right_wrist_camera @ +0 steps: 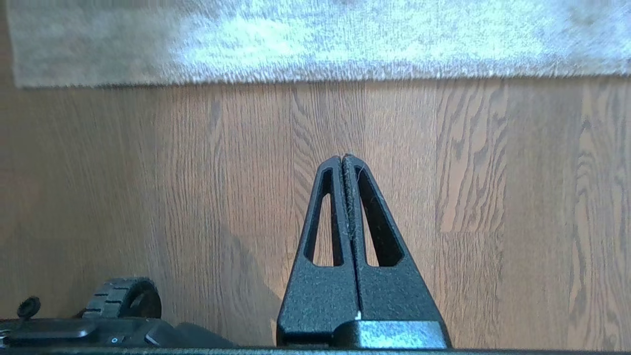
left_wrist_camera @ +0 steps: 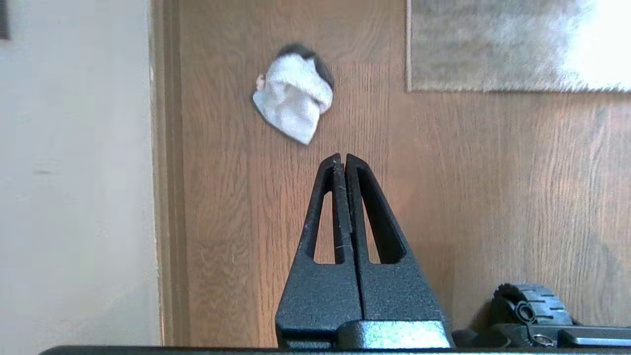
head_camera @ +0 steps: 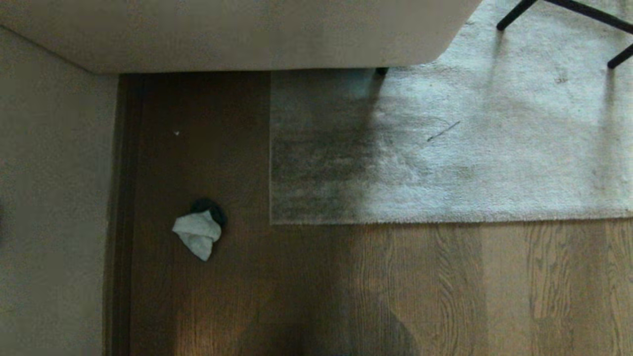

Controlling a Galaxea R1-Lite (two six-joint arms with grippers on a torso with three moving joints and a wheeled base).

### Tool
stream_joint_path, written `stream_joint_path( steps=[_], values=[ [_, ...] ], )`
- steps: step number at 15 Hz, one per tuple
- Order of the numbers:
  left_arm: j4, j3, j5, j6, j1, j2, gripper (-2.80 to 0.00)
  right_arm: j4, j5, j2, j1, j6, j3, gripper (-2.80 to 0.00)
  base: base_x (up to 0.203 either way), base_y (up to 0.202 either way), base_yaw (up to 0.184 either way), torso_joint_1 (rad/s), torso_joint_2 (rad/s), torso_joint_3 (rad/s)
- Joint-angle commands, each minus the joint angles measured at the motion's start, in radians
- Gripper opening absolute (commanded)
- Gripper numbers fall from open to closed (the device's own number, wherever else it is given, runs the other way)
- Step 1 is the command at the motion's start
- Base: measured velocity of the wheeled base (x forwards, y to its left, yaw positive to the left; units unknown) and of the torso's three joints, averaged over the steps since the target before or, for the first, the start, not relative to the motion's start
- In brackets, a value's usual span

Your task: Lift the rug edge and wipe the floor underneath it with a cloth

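Dark wood floor [head_camera: 296, 277] fills most of the view, rug edge [head_camera: 445, 217] lying flat across it, cloth [head_camera: 198, 240] crumpled off by the wall. Left claw [left_wrist_camera: 343, 157] and right claw [right_wrist_camera: 343, 158] both hover fully closed, empty.

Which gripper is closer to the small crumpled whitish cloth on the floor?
Left. The left gripper points at the whitish cloth just ahead; the right gripper faces bare floor and rug edge.
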Motion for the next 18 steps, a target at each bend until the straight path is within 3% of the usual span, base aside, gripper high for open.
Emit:
stream_joint_path(
  steps=[1, 18],
  values=[
    [-0.001, 0.0, 0.001, 0.0, 0.0, 0.0, -2.8, -0.002, 0.0, 0.002, 0.0, 0.0, 0.0, -2.8, 0.0, 0.0, 0.0, 0.004, 0.0, 0.207],
    [0.0, 0.0, 0.001, -0.002, 0.0, 0.0, -2.8, -0.002, 0.001, 0.002, 0.0, 0.0, 0.0, -2.8, 0.0, 0.0, 0.0, 0.001, 0.0, 0.202]
  ],
)
